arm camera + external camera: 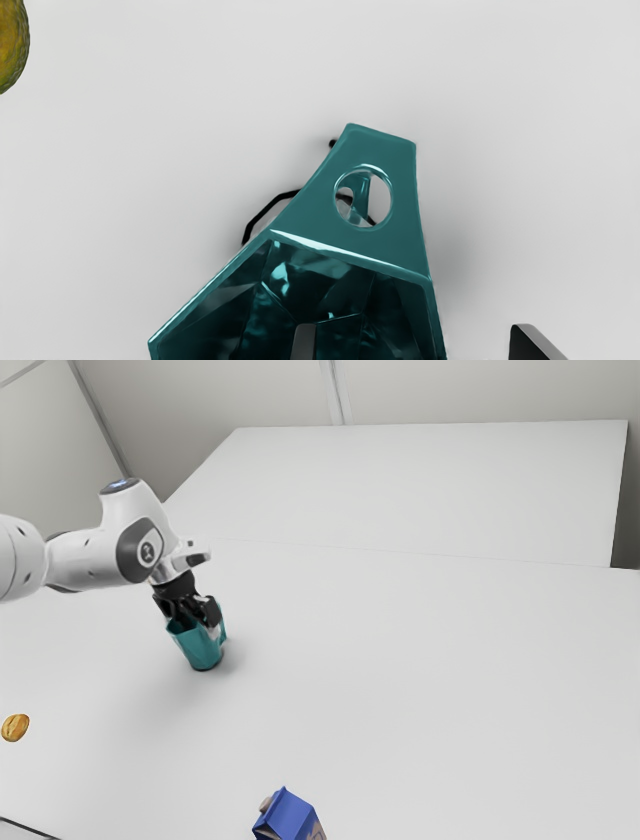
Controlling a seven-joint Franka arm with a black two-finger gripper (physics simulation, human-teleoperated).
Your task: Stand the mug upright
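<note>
Mug [203,650] stood mouth up on the table [400,660], though whether its base sat flat I could not tell; gripper [416,345] was wide open astride the wall, one finger inside, the other outside and clear of it, holding nothing. Risk noted: sideways drift of the hand might have driven the inner finger against the wall and toppled the mug. Count: one mug, one blue carton [288,817], one golden lump [15,727].
</note>
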